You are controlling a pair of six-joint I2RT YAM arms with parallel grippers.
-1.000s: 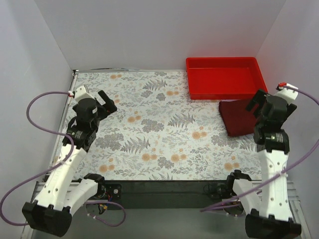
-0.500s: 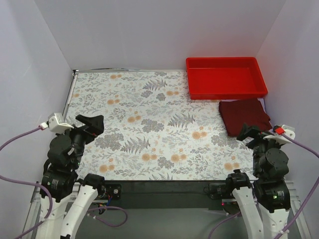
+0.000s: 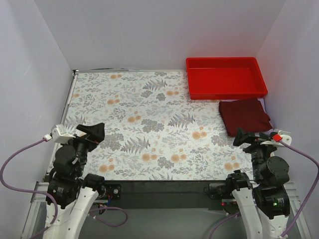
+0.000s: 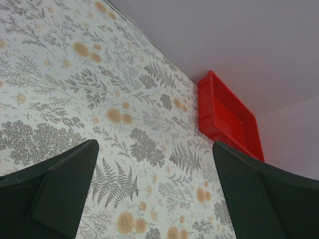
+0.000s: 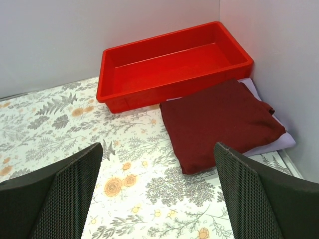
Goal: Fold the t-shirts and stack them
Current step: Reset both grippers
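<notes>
The dark maroon t-shirt (image 3: 244,116) lies folded at the right edge of the floral table, just in front of the red tray. In the right wrist view the maroon t-shirt (image 5: 219,122) rests on top of the folded pale lavender t-shirt (image 5: 280,142), whose edge shows along the right and near side. My right gripper (image 3: 245,136) is open and empty, raised near the table's front right, short of the stack; it also shows in the right wrist view (image 5: 157,199). My left gripper (image 3: 93,131) is open and empty, raised over the front left; it also shows in the left wrist view (image 4: 154,199).
A bright red plastic tray (image 3: 257,68) stands empty at the back right corner; it also shows in the right wrist view (image 5: 107,59) and the left wrist view (image 4: 207,107). White walls close in the left, back and right. The floral cloth (image 3: 149,124) covers the table.
Both arms have drawn back toward the near edge and folded down over their bases. The right gripper has left the maroon shirt's near side. The stack has not moved.
</notes>
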